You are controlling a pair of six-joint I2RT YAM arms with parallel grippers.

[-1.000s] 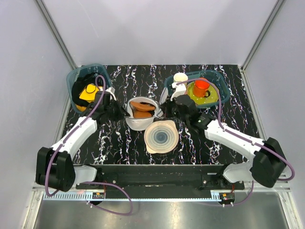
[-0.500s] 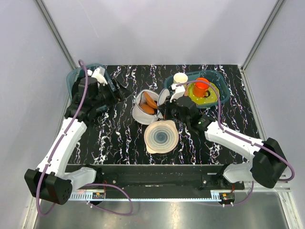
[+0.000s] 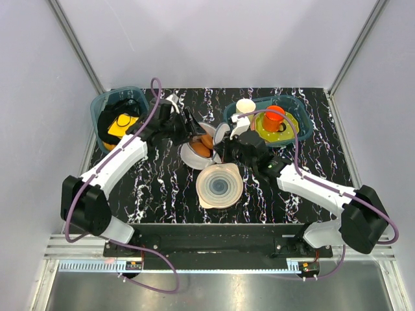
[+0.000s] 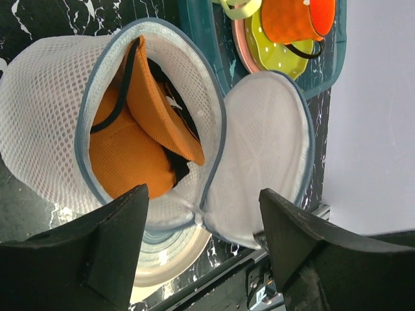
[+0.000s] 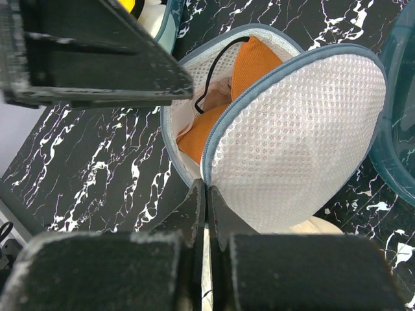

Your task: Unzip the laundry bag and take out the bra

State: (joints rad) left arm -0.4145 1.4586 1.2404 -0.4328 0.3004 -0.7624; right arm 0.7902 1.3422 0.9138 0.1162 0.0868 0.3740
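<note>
Right gripper (image 5: 206, 189) is pinched tight, its tips nipping the blue-grey zip rim of the white mesh dome-shaped laundry bag (image 5: 292, 129), with the flap swung open toward the right of its frame. Left gripper (image 4: 201, 194) hangs spread wide over the gaping mouth, gripping nothing. Inside, an orange padded garment with black trim (image 4: 130, 155) fills the pouch. From overhead the bag sits mid-frame, just above a pale round plate with blue-grey rings (image 3: 220, 186).
</note>
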